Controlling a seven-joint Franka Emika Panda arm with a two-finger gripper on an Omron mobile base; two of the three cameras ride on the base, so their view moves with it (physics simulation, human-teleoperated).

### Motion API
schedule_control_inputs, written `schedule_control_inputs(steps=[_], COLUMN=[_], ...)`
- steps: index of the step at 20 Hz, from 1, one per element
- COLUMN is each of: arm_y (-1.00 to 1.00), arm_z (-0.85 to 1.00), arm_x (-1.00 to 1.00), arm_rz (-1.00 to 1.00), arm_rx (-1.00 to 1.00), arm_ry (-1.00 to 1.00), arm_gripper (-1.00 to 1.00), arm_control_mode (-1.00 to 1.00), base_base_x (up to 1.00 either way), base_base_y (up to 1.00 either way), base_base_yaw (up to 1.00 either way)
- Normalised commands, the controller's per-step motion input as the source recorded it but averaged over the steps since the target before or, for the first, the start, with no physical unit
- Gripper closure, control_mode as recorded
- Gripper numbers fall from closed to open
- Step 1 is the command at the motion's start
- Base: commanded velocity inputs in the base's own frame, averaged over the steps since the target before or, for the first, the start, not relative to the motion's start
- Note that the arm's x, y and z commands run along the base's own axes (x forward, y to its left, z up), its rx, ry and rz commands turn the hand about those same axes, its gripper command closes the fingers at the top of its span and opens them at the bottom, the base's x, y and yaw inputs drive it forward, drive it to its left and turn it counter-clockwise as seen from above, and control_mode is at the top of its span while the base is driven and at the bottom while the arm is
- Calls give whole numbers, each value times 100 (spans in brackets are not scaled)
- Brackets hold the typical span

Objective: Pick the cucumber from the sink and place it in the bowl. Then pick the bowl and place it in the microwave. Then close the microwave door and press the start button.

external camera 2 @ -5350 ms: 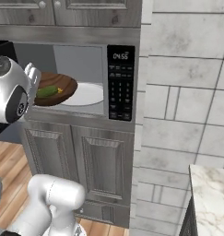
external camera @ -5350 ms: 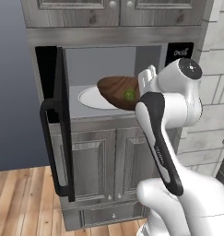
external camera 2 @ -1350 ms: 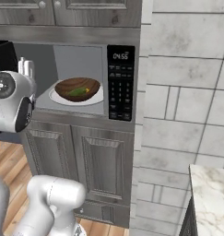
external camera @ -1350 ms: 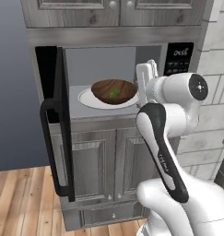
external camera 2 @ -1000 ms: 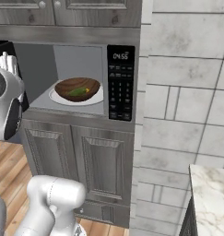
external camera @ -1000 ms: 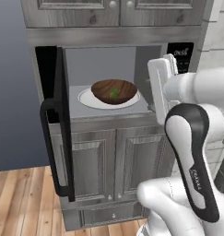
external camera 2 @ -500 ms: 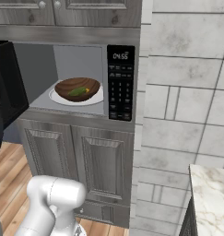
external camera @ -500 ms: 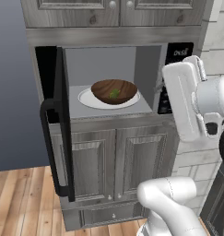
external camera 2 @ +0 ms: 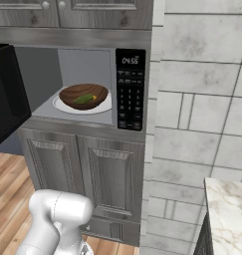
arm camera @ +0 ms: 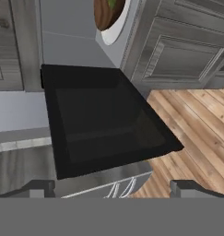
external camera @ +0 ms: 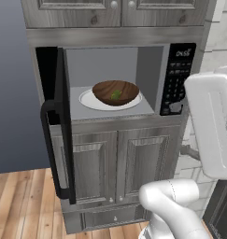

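Bowl [external camera: 115, 92] with cucumber [external camera: 116, 94] now sits on the microwave [external camera: 178, 74] turntable; arm has swung out right. Gripper [arm camera: 111, 189] spread, empty, facing the open door [arm camera: 102, 117]. Risk: a glancing push slips off the door, leaving it ajar so start won't run.

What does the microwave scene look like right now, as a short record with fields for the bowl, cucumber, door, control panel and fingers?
bowl: brown wooden bowl sitting on the white turntable plate inside the microwave
cucumber: green cucumber lying in the bowl
microwave door: microwave door swung open to the left, its bar handle toward the room
control panel: button panel at the microwave's right, untouched
fingers: fingers spread apart, nothing between them, pointed at the door's dark window
task stage: door not yet closed, start not yet pressed
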Motion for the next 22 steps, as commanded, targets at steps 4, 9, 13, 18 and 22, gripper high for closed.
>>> schedule_control_inputs(steps=[4, 9, 13, 18, 22], arm_y=[48, 99, 86, 75, 67], arm_z=[0, -46, -38, -46, -56], arm_x=[-91, -2, 1, 8, 51], arm_rz=[0, 0, 0, -1, -8], arm_rx=[0, -8, -2, -3, -7], arm_ry=[0, 7, 2, 2, 0], arm_gripper=[-100, -100, -100, -100, -100], arm_control_mode=[-100, -100, -100, -100, -100], base_base_x=[0, 0, 0, 0, 0], base_base_y=[0, 0, 0, 0, 0], base_base_yaw=[0, 0, 0, 0, 0])
